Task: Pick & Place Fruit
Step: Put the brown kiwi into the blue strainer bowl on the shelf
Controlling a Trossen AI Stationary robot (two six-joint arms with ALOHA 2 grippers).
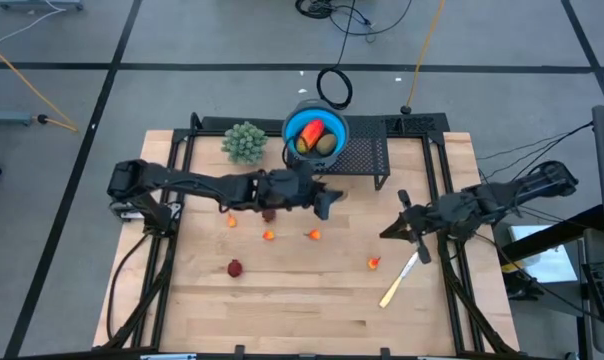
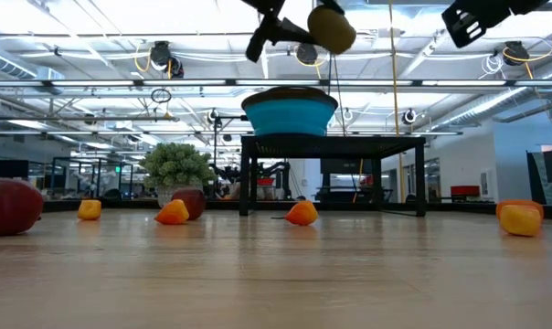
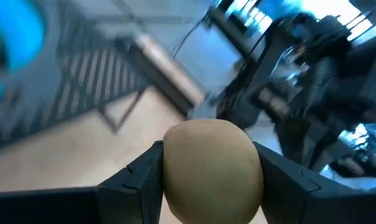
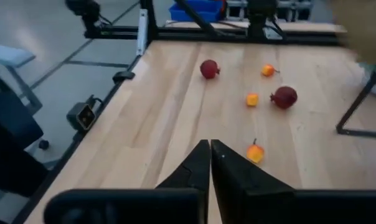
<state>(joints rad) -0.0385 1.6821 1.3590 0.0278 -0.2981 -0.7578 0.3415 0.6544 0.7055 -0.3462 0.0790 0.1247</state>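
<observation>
The left end effector grips a smooth brown-olive oval fruit between its two dark fingers, held well above the wooden desk. From where I stand, the blue round bowl on the black wire stand lies just beyond it, toward the desk's far edge and slightly to the arm's left, already holding a red-yellow oblong and another brown-olive oval. The carrying arm is clearly the nearer one. The right end effector hangs clenched and empty over the desk's right side, near the pale yellowish knife.
</observation>
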